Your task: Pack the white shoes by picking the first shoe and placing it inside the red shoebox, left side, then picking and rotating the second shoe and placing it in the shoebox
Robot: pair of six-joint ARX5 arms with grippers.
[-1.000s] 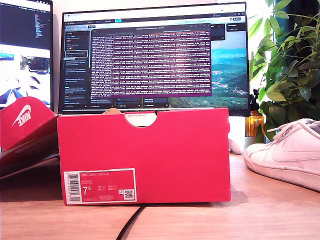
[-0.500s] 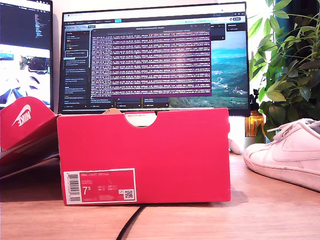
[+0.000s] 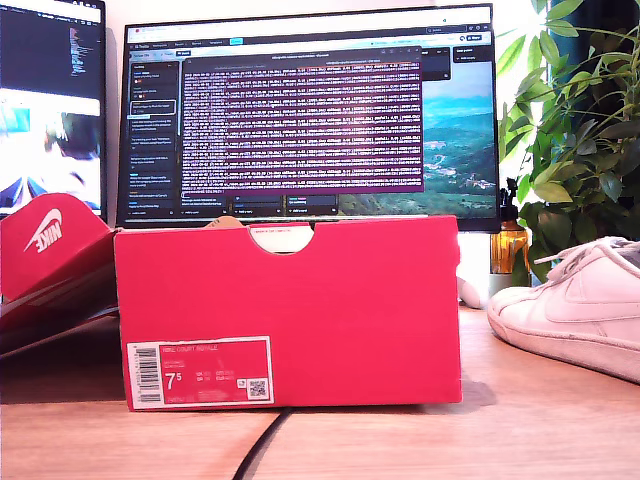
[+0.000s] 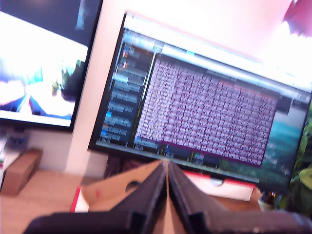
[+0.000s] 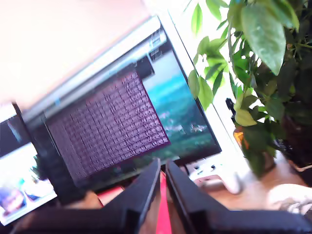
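Observation:
The red shoebox (image 3: 290, 300) stands open at the middle of the wooden desk, its barcode label facing the exterior camera. One white shoe (image 3: 575, 310) lies on the desk at the exterior view's right, toe towards the box. Neither gripper shows in the exterior view. In the blurred first wrist view, my first gripper (image 4: 167, 165) is shut with nothing in it and is raised, with the shoebox (image 4: 214, 180) beyond it. My second gripper (image 5: 162, 168) is also shut and empty, and is raised, with the white shoe (image 5: 292, 200) off to one side. A second shoe is not in view.
The box's red lid (image 3: 50, 250) leans at the exterior view's left. A large monitor (image 3: 310, 120) stands right behind the box and a leafy plant (image 3: 575, 130) rises over the shoe. A black cable (image 3: 260, 450) runs under the box front. A white controller (image 5: 214, 173) lies by the monitor.
Only the picture on the monitor at the exterior view's left has changed. The shoebox, lid and shoe stay where they were.

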